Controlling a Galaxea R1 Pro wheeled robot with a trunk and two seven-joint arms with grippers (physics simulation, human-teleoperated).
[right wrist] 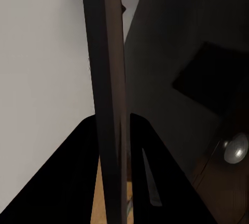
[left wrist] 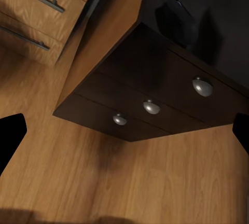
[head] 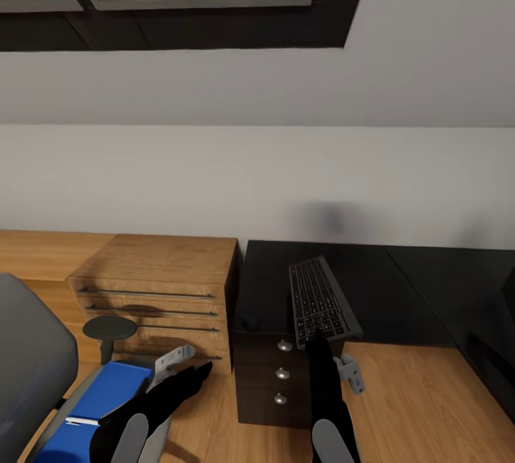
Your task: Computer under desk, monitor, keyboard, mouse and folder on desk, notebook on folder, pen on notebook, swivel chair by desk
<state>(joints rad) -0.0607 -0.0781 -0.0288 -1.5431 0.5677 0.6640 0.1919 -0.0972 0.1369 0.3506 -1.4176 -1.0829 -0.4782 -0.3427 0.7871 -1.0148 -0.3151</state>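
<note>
Keyboard point(head: 321, 303) is seen held up at a tilt over the black bench point(head: 400, 291), its near edge gripped by the right hand point(head: 317, 340); in the right wrist view the keyboard point(right wrist: 110, 105) appears edge-on as a thin dark slab, pinched between the two black fingers point(right wrist: 155, 182), the hand closed narrow on it. Key detail is blurred. Bench is cut off at the right edge, and a dark object on the far right cannot be identified. Left hand point(head: 199, 370) is seen low over the wood floor point(head: 422, 406), spread wide with nothing held; in the left wrist view its fingertips point(left wrist: 10, 138) are cut off at the frame sides. Dark brown drawer unit point(head: 275, 377) with three round silver knobs stands under the bench edge, drawers closed, contents hidden. Oak drawer chest point(head: 161, 291) stands just beside it. Blue folder point(head: 93, 406) lies on the swivel chair point(head: 32, 370) seat, partly covered by the left arm; chair is cut off at the bottom left.
</note>
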